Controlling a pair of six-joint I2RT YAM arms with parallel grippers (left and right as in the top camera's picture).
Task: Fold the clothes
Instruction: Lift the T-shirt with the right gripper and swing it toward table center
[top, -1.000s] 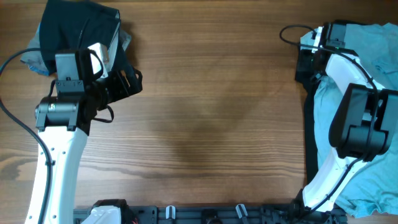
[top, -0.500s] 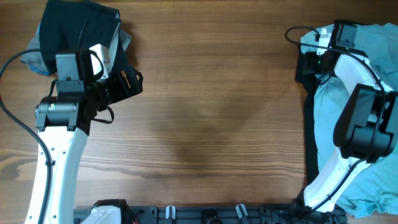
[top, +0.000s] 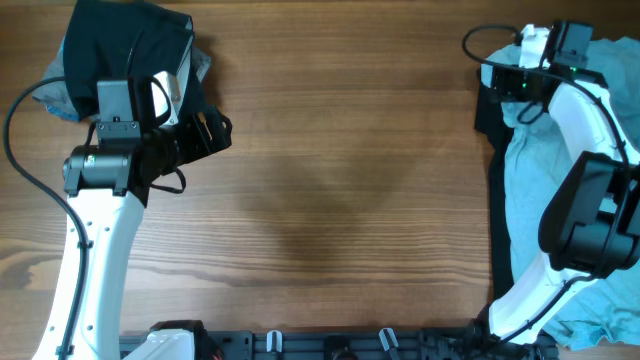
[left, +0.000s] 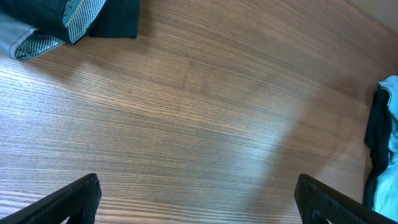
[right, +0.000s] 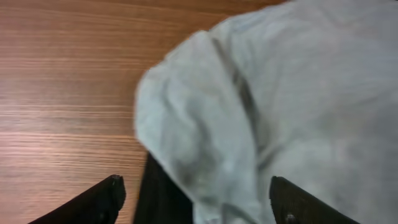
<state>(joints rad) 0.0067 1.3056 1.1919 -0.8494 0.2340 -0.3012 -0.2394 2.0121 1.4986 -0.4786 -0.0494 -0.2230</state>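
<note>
Overhead: shows right hand (top: 503, 88) swung further toward the far corner than a second ago, now at the edge of the pale blue clothes (top: 545, 180) heaped on the counter's (top: 340, 200) right side; left hand (top: 218, 137) unmoved beside the dark garment (top: 125, 40).
Left wrist: shows fingers (left: 74, 196) spread, grasping nothing, bare wood below.
Right wrist: shows fingers (right: 106, 196) parted wide over a pale fold, dark cloth (right: 161, 193) beneath; nothing gripped.
Suggests the right hand rising after letting go of an earlier grip; no folding done yet.
</note>
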